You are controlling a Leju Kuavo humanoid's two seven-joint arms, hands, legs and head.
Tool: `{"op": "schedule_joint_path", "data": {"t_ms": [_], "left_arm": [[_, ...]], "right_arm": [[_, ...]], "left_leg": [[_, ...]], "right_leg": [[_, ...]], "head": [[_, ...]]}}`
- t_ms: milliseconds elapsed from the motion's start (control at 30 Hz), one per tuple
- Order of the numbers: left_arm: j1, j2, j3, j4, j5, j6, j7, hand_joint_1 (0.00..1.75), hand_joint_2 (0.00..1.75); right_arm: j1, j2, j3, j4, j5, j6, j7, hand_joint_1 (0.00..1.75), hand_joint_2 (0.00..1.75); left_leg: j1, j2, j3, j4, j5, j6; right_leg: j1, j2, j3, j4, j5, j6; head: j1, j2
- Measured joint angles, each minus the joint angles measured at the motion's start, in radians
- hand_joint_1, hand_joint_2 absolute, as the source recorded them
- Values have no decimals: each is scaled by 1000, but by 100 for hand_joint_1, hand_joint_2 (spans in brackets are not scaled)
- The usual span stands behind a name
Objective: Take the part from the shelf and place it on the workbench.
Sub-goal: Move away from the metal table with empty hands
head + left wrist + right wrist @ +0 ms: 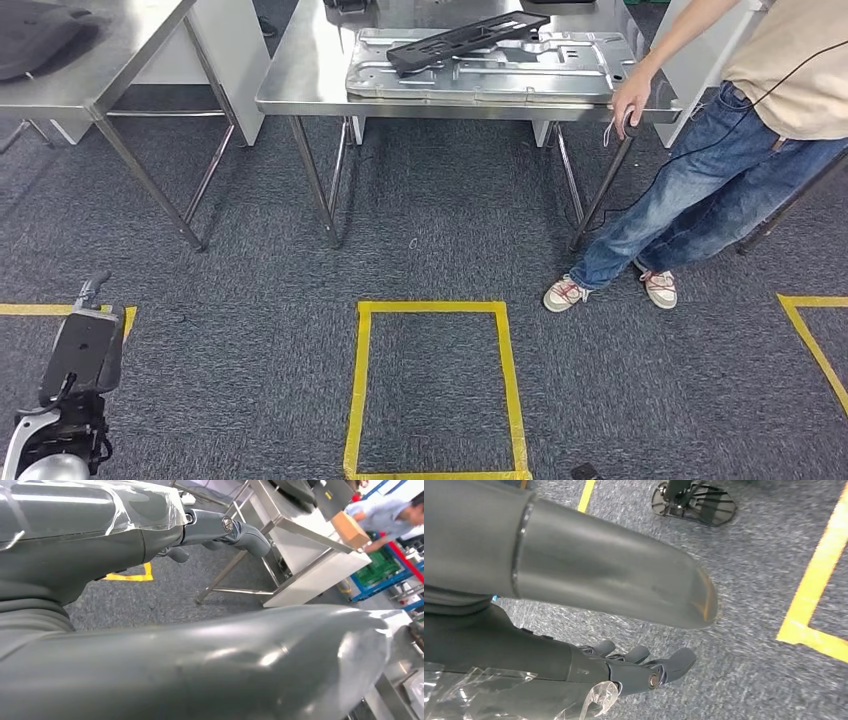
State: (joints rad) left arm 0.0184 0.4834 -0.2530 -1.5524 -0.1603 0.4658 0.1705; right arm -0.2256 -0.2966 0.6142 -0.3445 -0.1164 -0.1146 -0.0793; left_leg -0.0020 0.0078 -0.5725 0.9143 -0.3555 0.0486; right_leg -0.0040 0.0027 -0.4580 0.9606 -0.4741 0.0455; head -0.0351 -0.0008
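A long black part [468, 40] lies slanted on a silver stamped metal panel [500, 72] on the steel workbench [300, 70] at the far side of the floor. My left hand [85, 345] hangs low at the bottom left, far from the bench. In the left wrist view that hand [100, 540] has its fingers [220, 527] stretched out away from the thick thumb, with nothing in them. In the right wrist view, my right hand [639, 667] hangs over the carpet, fingers straight and apart from the thumb, holding nothing.
A person [700, 180] in jeans stands at the bench's right end, one hand [632, 100] on its edge. A second steel table [110, 60] with a dark bag [40, 35] stands far left. A yellow tape rectangle [360, 390] marks the grey carpet in front of me.
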Motion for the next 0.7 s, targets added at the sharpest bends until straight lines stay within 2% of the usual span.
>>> {"op": "schedule_joint_path", "data": {"t_ms": [33,67,100,133,167,200,267,300,333,367,400,467,500,533,567,633,667,700], "left_arm": [[0,0,0,0,5,5,-7,0,0],[0,0,0,0,11,10,-17,0,0],[0,0,0,0,18,13,-28,0,0],[1,-1,0,0,25,14,-37,0,0],[3,-2,0,0,31,15,-45,0,0],[4,-2,0,0,37,17,-51,0,0],[6,-6,-2,0,47,20,-60,0,0],[8,-8,-3,1,56,22,-65,0,0],[10,-10,-4,2,69,23,-72,0,0],[12,-13,-4,4,84,23,-80,0,0],[14,-16,-4,6,100,23,-89,0,0],[15,-20,-4,9,120,23,-103,0,0],[15,-21,-4,11,125,24,-107,0,0],[15,-23,-5,13,129,24,-110,0,0],[16,-25,-5,15,131,24,-113,0,0],[18,-30,-8,18,133,25,-115,0,0],[20,-33,-9,20,133,25,-115,0,0],[21,-35,-10,21,132,25,-116,0,0]], "right_arm": [[0,-2,-1,0,0,-1,2,0,0],[0,-4,-3,0,0,-3,3,0,0],[1,-4,-4,0,0,-4,5,0,0],[1,-5,-5,0,-1,-5,5,0,0],[2,-6,-6,0,-2,-7,6,0,0],[3,-7,-7,0,-3,-8,6,0,0],[6,-9,-11,0,-6,-12,5,0,0],[8,-9,-13,0,-7,-13,4,0,0],[10,-9,-15,0,-9,-13,2,0,0],[13,-9,-17,0,-12,-14,-1,0,0],[15,-9,-19,0,-16,-14,-3,0,0],[18,-8,-25,0,-26,-13,-6,0,0],[19,-7,-28,0,-29,-12,-7,0,0],[20,-6,-31,0,-34,-10,-8,0,0],[22,-6,-34,0,-38,-7,-10,0,0],[27,-9,-40,0,-47,2,-15,0,0],[31,-10,-43,0,-50,5,-17,0,0],[35,-10,-45,0,-53,8,-20,0,0]], "left_leg": [[-1,1,-5,3,6,-5],[-2,1,-7,5,12,-11],[-1,2,-10,6,16,-17],[1,1,-16,15,7,-22],[3,0,-28,42,-21,-28],[6,0,-45,88,-63,-33],[9,-1,-89,226,-158,-41],[10,-1,-104,287,-181,-44],[10,-1,-107,321,-181,-45],[10,-1,-92,321,-163,-44],[10,-3,-60,284,-135,-41],[9,-22,39,143,-94,-32],[8,-34,82,76,-90,-27],[7,-43,110,28,-95,-22],[6,-46,122,4,-100,-18],[9,-35,116,-7,-102,-11],[11,-28,112,-7,-99,-6],[13,-21,109,-8,-95,0]], "right_leg": [[2,1,25,-42,-13,-5],[4,2,29,-57,-17,-12],[2,1,23,-56,-13,-20],[1,0,18,-57,-7,-28],[0,-2,11,-58,1,-36],[-1,-3,2,-58,10,-42],[0,-2,-20,-57,28,-47],[1,0,-33,-57,37,-47],[2,4,-45,-56,46,-47],[2,9,-56,-55,54,-45],[3,14,-66,-55,62,-44],[5,27,-82,-52,74,-38],[6,32,-89,-50,79,-33],[8,38,-96,-47,85,-29],[10,45,-104,-44,91,-24],[12,53,-118,-37,99,-15],[11,47,-126,-24,91,-11],[10,36,-144,16,65,-5]], "head": [[0,0],[-1,0],[-1,0],[-2,0],[-2,0],[-2,0],[-3,0],[-3,0],[-3,0],[-3,0],[-3,0],[-3,0],[-3,0],[-3,0],[-3,0],[-3,0],[-2,0],[-2,0]]}}
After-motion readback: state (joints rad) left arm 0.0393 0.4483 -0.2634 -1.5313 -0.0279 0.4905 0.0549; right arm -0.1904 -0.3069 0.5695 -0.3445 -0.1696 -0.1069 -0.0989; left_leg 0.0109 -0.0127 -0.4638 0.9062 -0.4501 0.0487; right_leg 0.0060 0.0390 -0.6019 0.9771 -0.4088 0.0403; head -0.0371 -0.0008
